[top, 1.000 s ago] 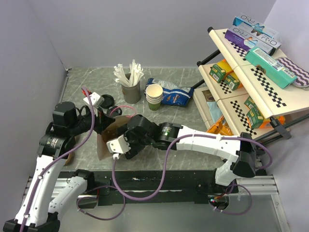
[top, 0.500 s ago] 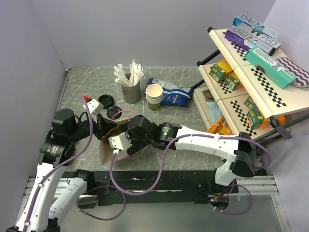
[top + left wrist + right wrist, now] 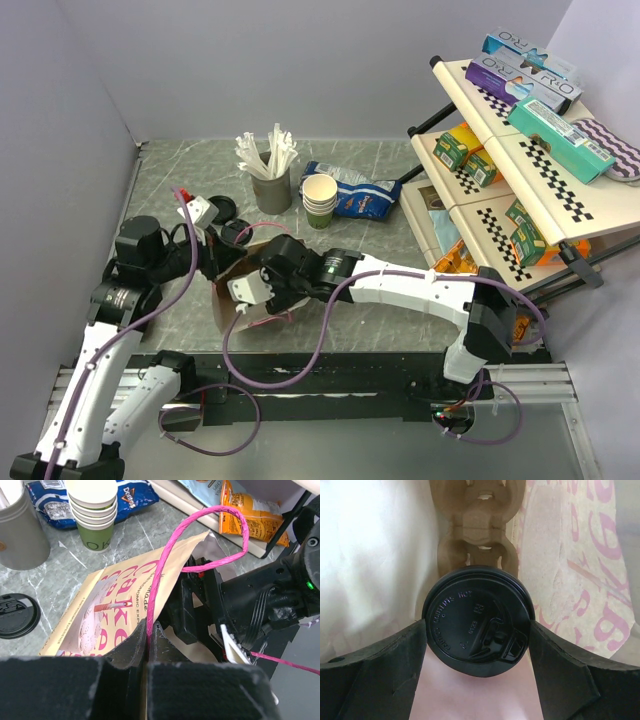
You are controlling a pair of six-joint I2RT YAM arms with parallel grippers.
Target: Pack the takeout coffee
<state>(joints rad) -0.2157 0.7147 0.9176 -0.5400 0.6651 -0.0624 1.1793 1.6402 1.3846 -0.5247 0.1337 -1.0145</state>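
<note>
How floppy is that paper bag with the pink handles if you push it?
Probably floppy: the paper bag has thin walls and bends where the left gripper pinches one pink handle. Likely light, so a push could slide or tip it. The takeout coffee that the right gripper holds inside might steady it once set down.

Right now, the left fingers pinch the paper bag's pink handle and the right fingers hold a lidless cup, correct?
Not lidless: the right fingers hold a cup with a round black plastic lid, per the right wrist view; the rest stands.
</note>
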